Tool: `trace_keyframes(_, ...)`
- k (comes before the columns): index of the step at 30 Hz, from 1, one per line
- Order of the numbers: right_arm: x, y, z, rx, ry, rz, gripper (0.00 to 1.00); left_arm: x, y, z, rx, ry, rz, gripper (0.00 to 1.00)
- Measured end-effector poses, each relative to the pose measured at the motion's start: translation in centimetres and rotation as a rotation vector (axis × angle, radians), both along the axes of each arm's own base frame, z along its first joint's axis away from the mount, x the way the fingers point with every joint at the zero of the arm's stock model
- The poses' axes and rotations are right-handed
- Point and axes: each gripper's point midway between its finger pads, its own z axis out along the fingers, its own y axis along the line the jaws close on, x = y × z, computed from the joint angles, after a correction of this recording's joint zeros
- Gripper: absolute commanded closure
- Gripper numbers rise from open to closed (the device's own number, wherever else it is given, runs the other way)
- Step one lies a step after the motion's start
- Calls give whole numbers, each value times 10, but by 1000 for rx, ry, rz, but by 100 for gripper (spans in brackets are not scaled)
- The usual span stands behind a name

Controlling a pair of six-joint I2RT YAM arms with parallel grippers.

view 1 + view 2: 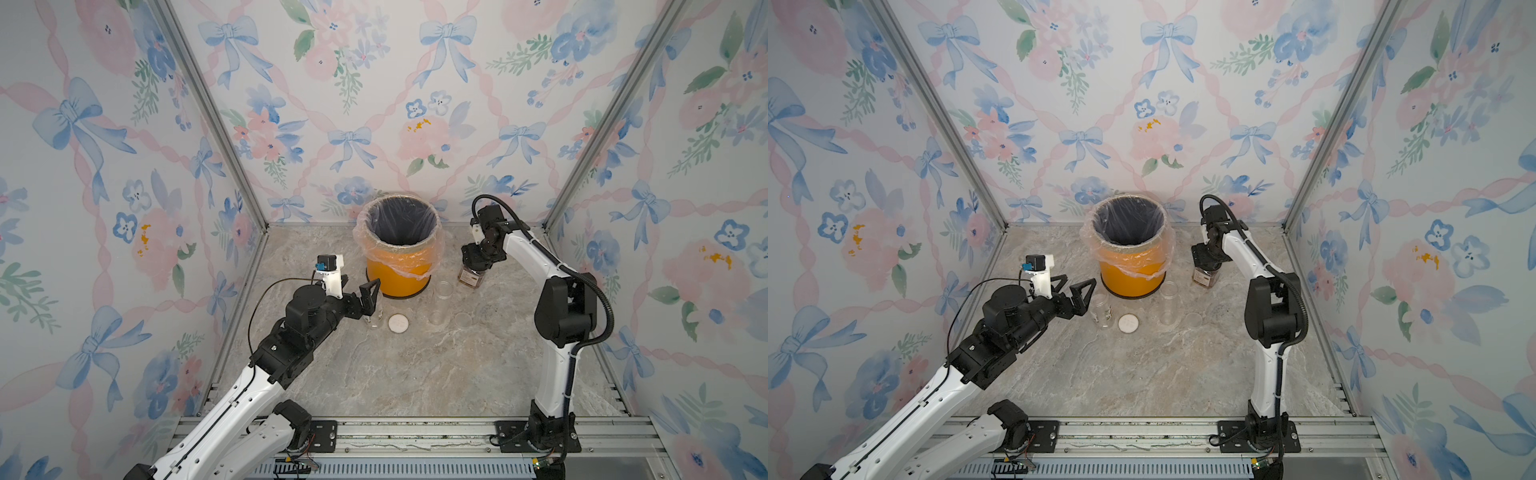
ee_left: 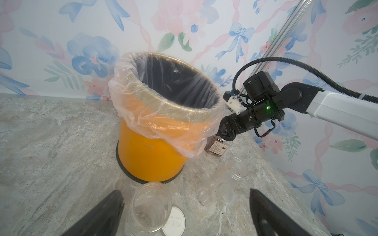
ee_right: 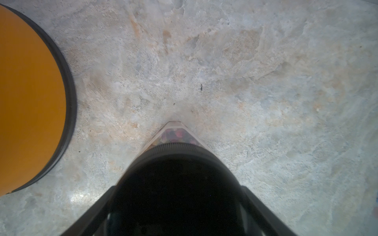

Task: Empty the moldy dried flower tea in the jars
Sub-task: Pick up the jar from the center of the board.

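In both top views the orange bin point(image 1: 399, 278) with its thin plastic liner point(image 1: 415, 266) stands at the centre, near the back wall, on the marbled tabletop point(image 1: 415, 374). The 3 jars are in front of it and at its right.

The square jar point(image 1: 471, 279) with a label stands upright just right of the bin. It carries its black lid point(image 3: 173, 163), and the dried flower tea point(image 3: 176, 135) shows as reddish-brown bits through the clear wall. The right pincer point(image 3: 178, 189) comes down from above on this jar. Its jaws stand on both sides of the black lid, very close to it; if they already press on the lid, I cannot tell.

The round jar point(image 1: 1102, 311) stands left of centre, below the bin in the frame, open and nearly empty. Its white lid point(image 1: 1128, 323) lies flat just to its right. The left pincer point(image 1: 1079, 281) is wide and holds nothing; it is held nearly level, high above the round jar, and its fingertips are well above the jar's rim.

The tall jar point(image 1: 1168, 305) stands open at the lower right of the bin and looks empty. A clear lid point(image 1: 1192, 319) lies flat beside it, on its right.
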Motion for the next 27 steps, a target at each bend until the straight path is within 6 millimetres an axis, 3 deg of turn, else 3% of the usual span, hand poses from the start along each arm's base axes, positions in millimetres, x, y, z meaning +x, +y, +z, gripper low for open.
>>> trace_keyframes(3,-4,-2,6,10,-4,-4,37,0,0,0,0,0,0,2)
trace_keyframes(6,-7,-5,29,23,-42,-12,39,0,0,0,1,0,0,2)
trace_keyframes(12,-23,-5,119,81,-204,-14,42,1,-4,-1,10,4,-16,2)
trace_keyframes(15,-41,-3,164,124,-282,-10,43,2,-10,5,25,-10,-37,2)
trace_keyframes(22,-95,9,235,217,-373,23,45,-4,-51,35,116,-108,-130,2)
trace_keyframes(27,-144,37,265,312,-380,93,45,-14,-96,44,242,-198,-186,2)
